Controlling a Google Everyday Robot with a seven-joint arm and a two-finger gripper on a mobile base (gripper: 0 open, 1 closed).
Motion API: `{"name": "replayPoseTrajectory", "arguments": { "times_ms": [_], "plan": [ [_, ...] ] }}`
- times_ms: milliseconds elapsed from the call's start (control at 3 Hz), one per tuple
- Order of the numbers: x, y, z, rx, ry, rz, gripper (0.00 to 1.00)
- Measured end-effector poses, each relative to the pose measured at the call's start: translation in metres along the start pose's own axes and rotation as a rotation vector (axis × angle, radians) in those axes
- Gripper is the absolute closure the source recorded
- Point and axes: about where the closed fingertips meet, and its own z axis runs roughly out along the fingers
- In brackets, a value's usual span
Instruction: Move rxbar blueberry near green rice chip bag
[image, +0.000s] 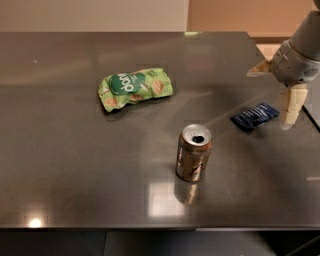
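Beside the flat foil rxbar blueberry (254, 116) on the glossy table (75, 165) hangs the claw (267, 99) (jaws spread, released)

I see even, seemingly overhead light on the dark desk (75, 165), with pale glare patches near its front edge. The end effector (270, 99), spread at the right edge, throws only a faint shadow.

The table (75, 165) looks like dark brushed metal, smooth with a soft sheen. The green rice chip bag (135, 87) is crinkled glossy plastic, the rxbar blueberry (254, 116) dull foil, and the can (193, 152) shiny metal. The gripper (270, 99), just right of the bar, has matt cream fingers (292, 102).
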Motion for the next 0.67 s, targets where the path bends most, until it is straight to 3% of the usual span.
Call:
{"name": "replayPoseTrajectory", "arguments": {
  "times_ms": [667],
  "plan": [
    [0.011,-0.001,0.023,-0.009,-0.015,-0.096,0.00]
  ]
}}
